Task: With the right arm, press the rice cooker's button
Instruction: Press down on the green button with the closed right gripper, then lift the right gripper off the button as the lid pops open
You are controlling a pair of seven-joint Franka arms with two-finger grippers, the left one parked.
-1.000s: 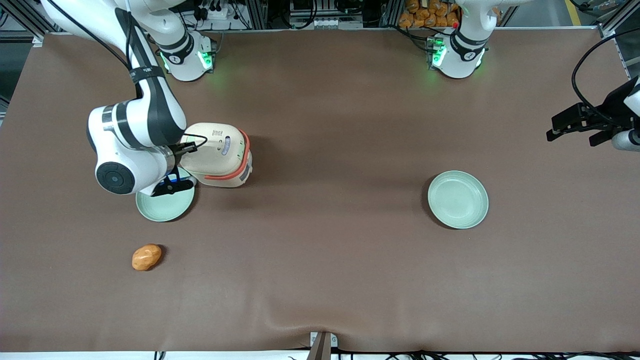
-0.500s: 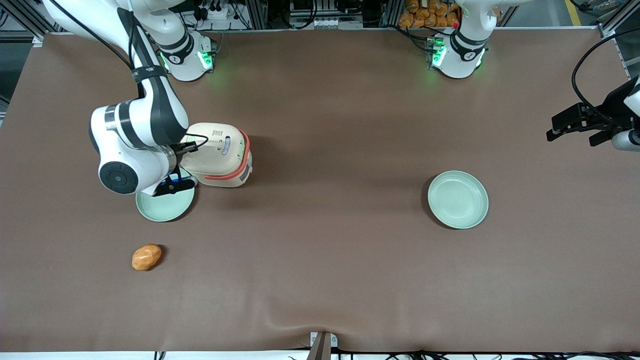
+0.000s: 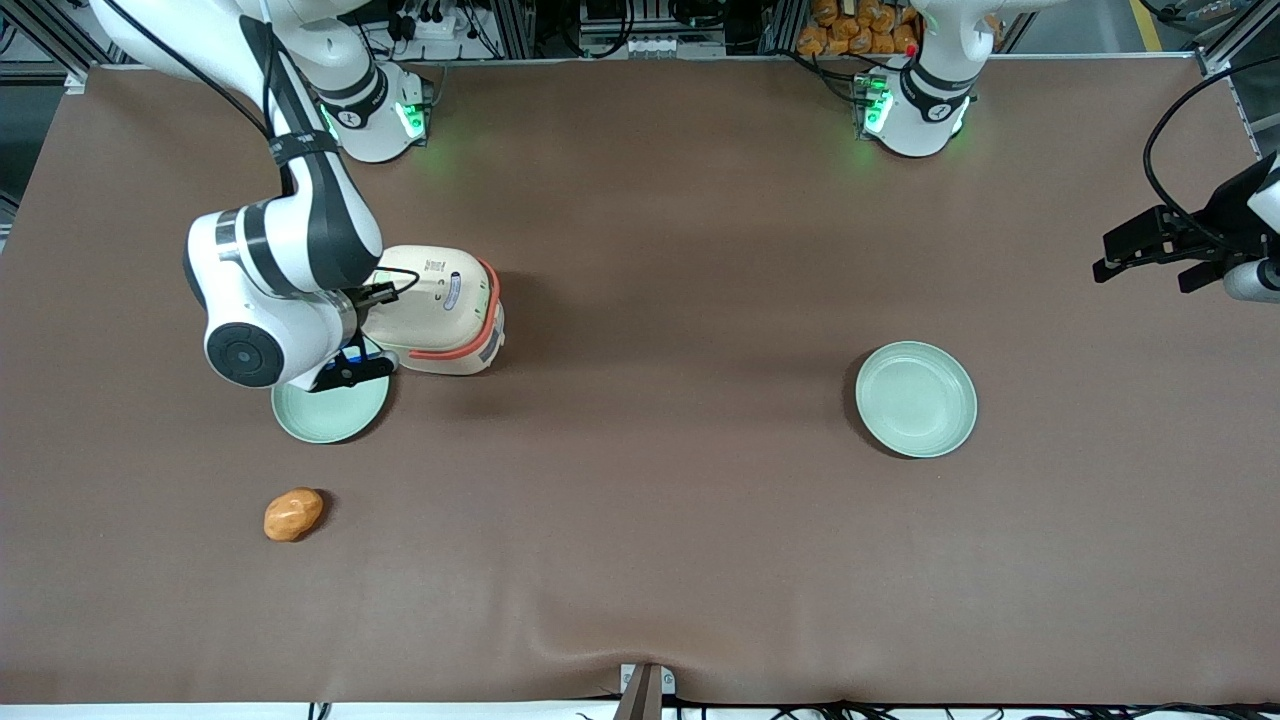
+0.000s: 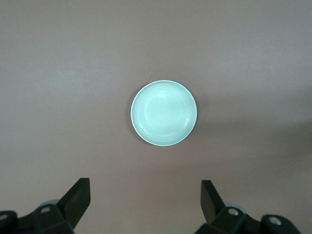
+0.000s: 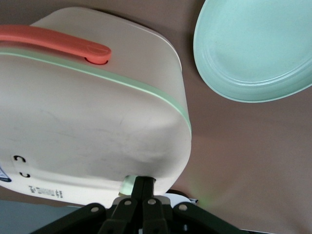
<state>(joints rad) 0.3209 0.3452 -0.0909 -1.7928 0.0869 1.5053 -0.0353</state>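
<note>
Here, gripper [image 5: 143, 183], fingers pressed together and holding nothing, tips meet the pale button [image 5: 128, 185] on the rice cooker [image 3: 440, 310]. Push squarely and gently; the cooker may slide.

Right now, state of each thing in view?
rice cooker: lid closed, upright on the table.
gripper: shut, fingertips against the cooker's pale button.
plate by the cooker: empty.
plate toward the parked arm's end: empty.
bread roll: lying loose on the table.
</note>
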